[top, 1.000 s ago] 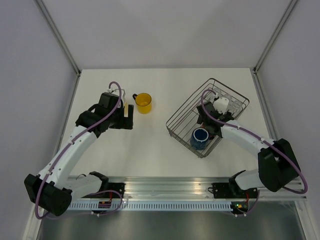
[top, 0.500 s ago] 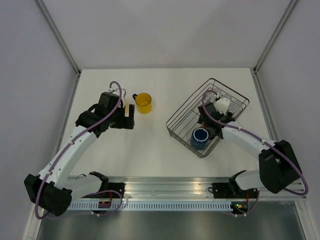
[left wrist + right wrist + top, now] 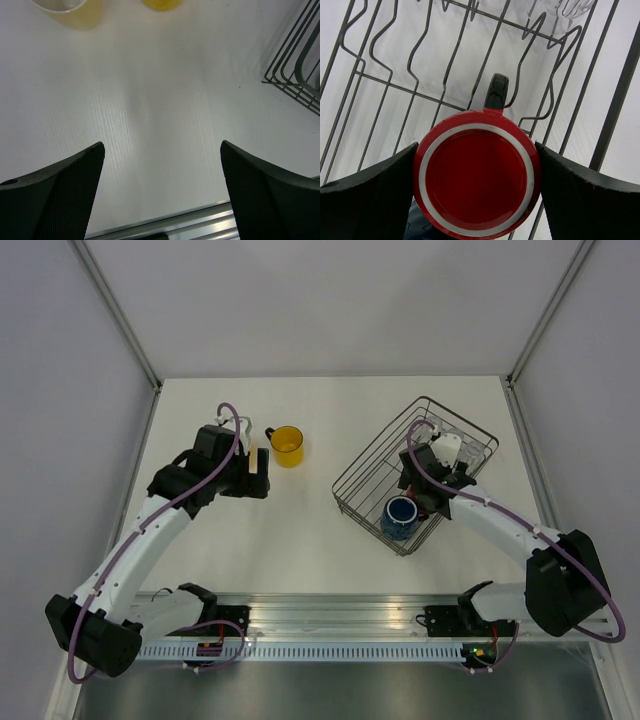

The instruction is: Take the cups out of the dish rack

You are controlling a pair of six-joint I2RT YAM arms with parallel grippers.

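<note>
Dish rack (image 3: 368,476) stands on the desk (image 3: 300,540), right side. It holds an upside-down blue mug (image 3: 400,514) at the near end and clear tumblers (image 3: 567,7) at the far end. A red mug (image 3: 477,182) is inside, base facing the wrist camera and handle toward the tumblers, clenched between the right fingers (image 3: 370,200). The left fingers (image 3: 55,195) are released over bare desk near a yellow mug (image 3: 287,445).

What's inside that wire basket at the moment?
A dark blue mug stands near the basket's near corner, and a red mug sits between the right gripper's fingers. At the far end clear glasses show; the arm hides how many.
</note>
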